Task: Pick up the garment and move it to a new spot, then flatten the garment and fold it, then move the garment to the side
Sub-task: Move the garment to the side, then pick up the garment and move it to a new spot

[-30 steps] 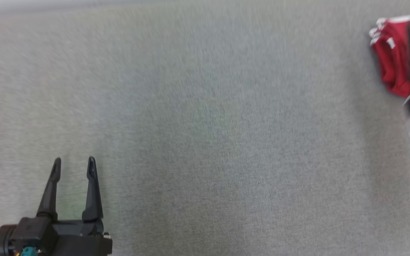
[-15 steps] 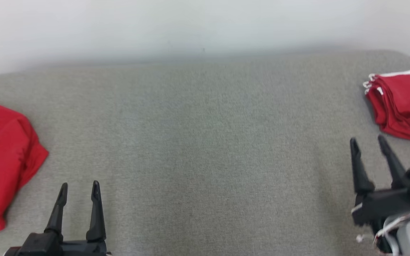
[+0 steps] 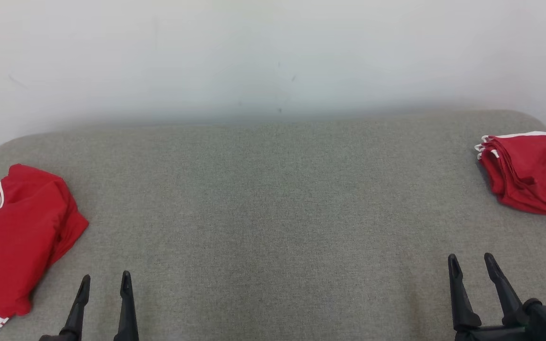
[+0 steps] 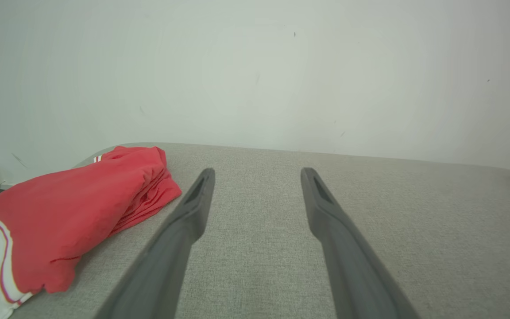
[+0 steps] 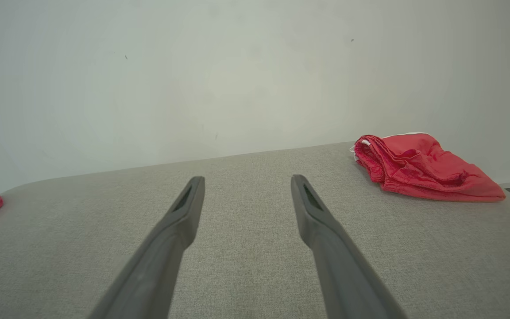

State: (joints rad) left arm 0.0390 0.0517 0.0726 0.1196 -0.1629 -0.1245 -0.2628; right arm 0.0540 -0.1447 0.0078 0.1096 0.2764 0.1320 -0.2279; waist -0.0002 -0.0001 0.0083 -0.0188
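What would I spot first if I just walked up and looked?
The red jumps out: a crumpled garment at the left edge of the grey surface and a folded garment at the far right. Next come the left end effector and right end effector, both open and empty, low in the head view's corners.

Crumpled garment partly beyond left edge
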